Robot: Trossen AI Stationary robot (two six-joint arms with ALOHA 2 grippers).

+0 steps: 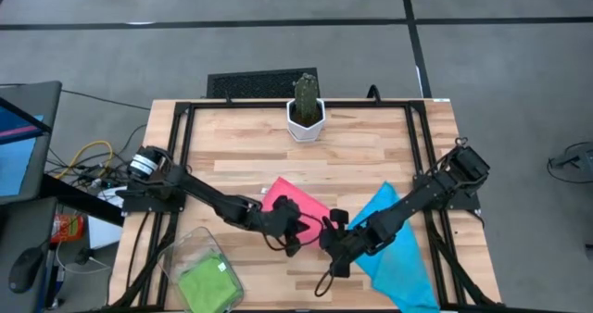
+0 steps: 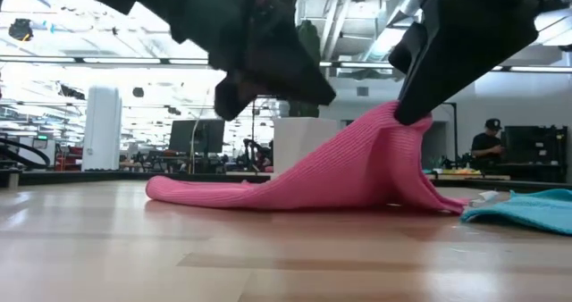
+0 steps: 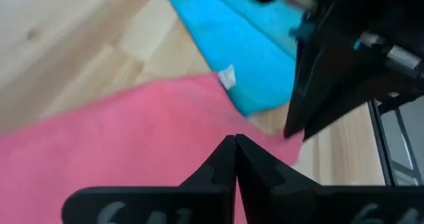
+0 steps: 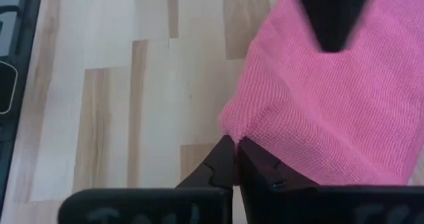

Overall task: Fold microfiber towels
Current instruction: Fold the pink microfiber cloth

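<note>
The pink towel [image 2: 357, 172] lies mid-table beside the blue towel [image 1: 398, 248]; the right gripper [image 4: 235, 144] pinches its lifted edge. The left gripper [image 3: 235, 141] hovers over it, fingers pressed together, holding nothing; a green towel [image 1: 204, 281] sits in the clear bin [image 1: 176, 248].

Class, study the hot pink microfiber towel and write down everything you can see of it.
The hot pink microfiber towel is a soft, fuzzy knit cloth lying on the wooden table, beside the sky blue towel. One corner is lifted into a peak, pinched by the right pincer. The rest trails flat on the wood. The left pincer, shut, hovers over it.
</note>
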